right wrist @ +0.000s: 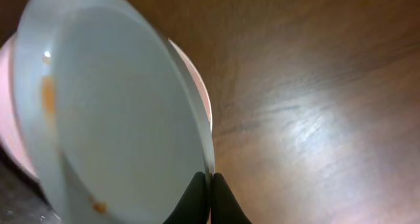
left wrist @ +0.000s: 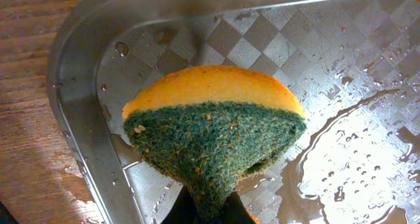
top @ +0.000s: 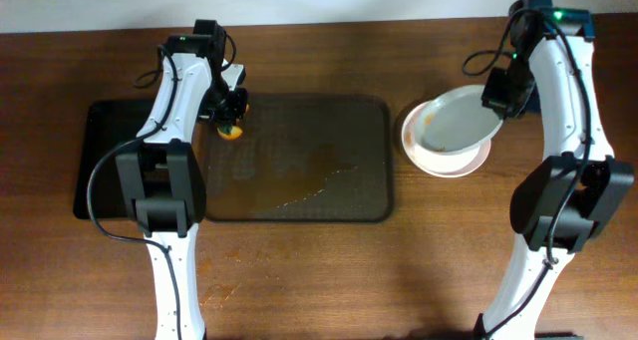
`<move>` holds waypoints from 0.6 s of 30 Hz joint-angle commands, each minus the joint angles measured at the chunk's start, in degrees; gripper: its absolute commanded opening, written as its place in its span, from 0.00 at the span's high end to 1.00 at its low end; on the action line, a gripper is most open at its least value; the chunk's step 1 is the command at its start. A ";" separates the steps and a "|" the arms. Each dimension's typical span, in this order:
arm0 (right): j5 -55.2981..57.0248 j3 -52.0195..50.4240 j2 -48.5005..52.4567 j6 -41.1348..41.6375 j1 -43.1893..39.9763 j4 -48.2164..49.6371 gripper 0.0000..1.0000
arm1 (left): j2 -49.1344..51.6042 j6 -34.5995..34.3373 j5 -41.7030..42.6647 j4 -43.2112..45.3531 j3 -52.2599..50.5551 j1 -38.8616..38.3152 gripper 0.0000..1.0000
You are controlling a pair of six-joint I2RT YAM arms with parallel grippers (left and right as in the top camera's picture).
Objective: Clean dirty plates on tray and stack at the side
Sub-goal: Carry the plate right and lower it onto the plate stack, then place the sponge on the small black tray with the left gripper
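Overhead view: two arms reach over a brown wooden table (top: 329, 270); the tray (top: 319, 131) lies mid-table, with a smaller black tray (top: 105, 161) touching its left side.
Tray: grey metal, opaque, rounded corners, no plate on it; a film of water (top: 309, 185) spreads across its lower middle.
Left gripper (top: 231, 116): poised over the tray's far left corner, fingers clamped on a sponge (top: 230, 133).
Right gripper (top: 495, 101): just right of the tray, fingers pinched on the rim of the held plate (top: 454, 121).
Held plate: white, tilted, raised above the lower plate (top: 449, 166), which rests on the table close beside the tray's right edge.
Lower plate: pinkish rim showing; whether more than one plate lies there cannot be told.
Left wrist view: the sponge (left wrist: 216, 119) shows a yellow-orange body and a green scouring face flecked with crumbs; the left gripper (left wrist: 210, 214) squeezes its lower end.
Tray in the left wrist view: checkered floor and curved rim (left wrist: 72, 86), droplets near the corner, pooled water (left wrist: 354, 165) to the right.
Right wrist view: the right gripper (right wrist: 210, 198) closes on the edge of the held plate (right wrist: 118, 119); faint orange smears (right wrist: 47, 96) mark its inner face.
Lower plate in the right wrist view: a pink-tinted rim (right wrist: 197, 79) shows behind the held plate, on the table (right wrist: 315, 86).
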 commanded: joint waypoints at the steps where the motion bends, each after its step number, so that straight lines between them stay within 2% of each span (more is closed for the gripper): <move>1: -3.41 -7.72 -1.49 -0.42 0.00 3.45 0.95 | 0.20 -0.55 0.81 0.13 0.15 0.35 0.98; 2: -4.39 -9.81 -1.49 -0.42 0.02 4.90 0.89 | 0.20 -0.55 0.81 0.13 0.15 0.35 0.98; 4: -4.37 -10.91 -1.46 -0.44 0.04 5.38 0.69 | 0.20 -0.55 0.81 0.11 0.15 0.35 0.98; 6: -5.03 -10.88 -1.53 -1.51 0.46 6.12 0.61 | 0.22 -0.57 0.81 0.11 0.15 0.35 0.98; 12: -20.28 -8.68 -1.55 -7.56 5.81 9.53 0.57 | 0.20 -0.79 0.81 0.15 0.15 0.35 0.99; 15: -21.07 -8.46 -1.55 -8.15 10.73 10.36 0.57 | 0.15 -1.25 0.31 -0.15 0.20 0.35 0.99; 17: -21.07 -8.46 -1.55 -8.15 13.29 10.84 0.57 | -0.96 -6.10 -5.29 -1.95 0.44 0.83 0.99; 18: -21.05 -8.46 -1.55 -8.13 14.73 11.26 0.51 | -3.19 -10.25 -10.21 -4.26 0.44 2.08 0.99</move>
